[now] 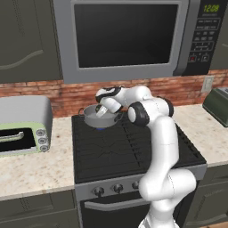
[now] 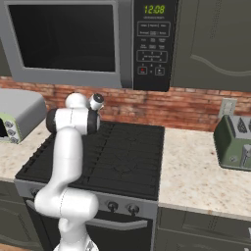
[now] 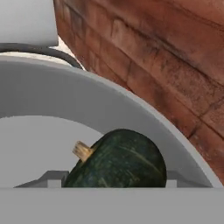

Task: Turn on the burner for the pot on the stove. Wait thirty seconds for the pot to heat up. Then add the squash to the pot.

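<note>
At the black stove (image 1: 133, 149), beneath the microwave (image 1: 124, 38) and in front of the brick wall (image 3: 153, 52), my white arm (image 1: 160, 147) bends up from the base and folds back toward the rear left corner, a reach that makes sense because the lit burner (image 1: 100, 128) sits there, a trace of blue showing just under the pot (image 1: 99, 118). The pot rests on the grate over that flame, so the heating part of the job looks done and what remains is the drop. My gripper (image 1: 103, 110) hangs right over the pot's rim, tilted down into it, which I judge is how the load gets lowered instead of tossed. In the hand view the pot's pale wall (image 3: 87, 100) curves around the squash (image 3: 118, 162), dark green with a tan stub of stem pointing left; it sits low inside the pot's hollow, between my two fingertips (image 3: 52, 178), which flank it on either side. I cannot tell whether they pinch it or have let go, nor whether it touches the pot's floor. Nothing else lies in the pot that I can see. A toaster oven (image 1: 24, 127) stands on the counter to the left.
</note>
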Tool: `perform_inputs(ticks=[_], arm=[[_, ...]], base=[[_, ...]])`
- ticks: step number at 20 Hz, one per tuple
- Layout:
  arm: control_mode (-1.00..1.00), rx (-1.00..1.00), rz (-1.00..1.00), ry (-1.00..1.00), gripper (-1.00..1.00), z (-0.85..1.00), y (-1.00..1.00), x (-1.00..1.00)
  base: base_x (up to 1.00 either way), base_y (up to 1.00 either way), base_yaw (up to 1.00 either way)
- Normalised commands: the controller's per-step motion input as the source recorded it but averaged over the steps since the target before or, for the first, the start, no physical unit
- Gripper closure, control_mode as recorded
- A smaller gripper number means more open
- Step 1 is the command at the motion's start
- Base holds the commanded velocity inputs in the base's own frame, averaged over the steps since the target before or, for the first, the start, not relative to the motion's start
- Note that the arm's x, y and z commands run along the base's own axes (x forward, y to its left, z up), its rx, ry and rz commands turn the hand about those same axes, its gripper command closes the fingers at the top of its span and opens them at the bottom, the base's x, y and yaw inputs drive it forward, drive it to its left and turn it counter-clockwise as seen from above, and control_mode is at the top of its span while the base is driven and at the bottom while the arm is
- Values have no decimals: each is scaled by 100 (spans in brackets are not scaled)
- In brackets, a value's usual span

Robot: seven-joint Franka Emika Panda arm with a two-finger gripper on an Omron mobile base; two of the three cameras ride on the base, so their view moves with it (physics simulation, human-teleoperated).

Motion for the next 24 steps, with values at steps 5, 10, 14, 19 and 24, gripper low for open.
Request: perform_inputs(ticks=[5,10,14,19,24], arm=[[-100,-2,-6,-1,100,-25,0,26],[-100,-5,-7,-4,-100,-5,10,11],[-100,-4,-6,-17,-100,18,0,-15],[-100,0,-5,-17,-100,31,-9,-51],[-100,1,-5,-8,-100,7,-22,-88]], base=[[0,0,0],[0,0,0],[0,0,0],[0,0,0],[0,0,0]])
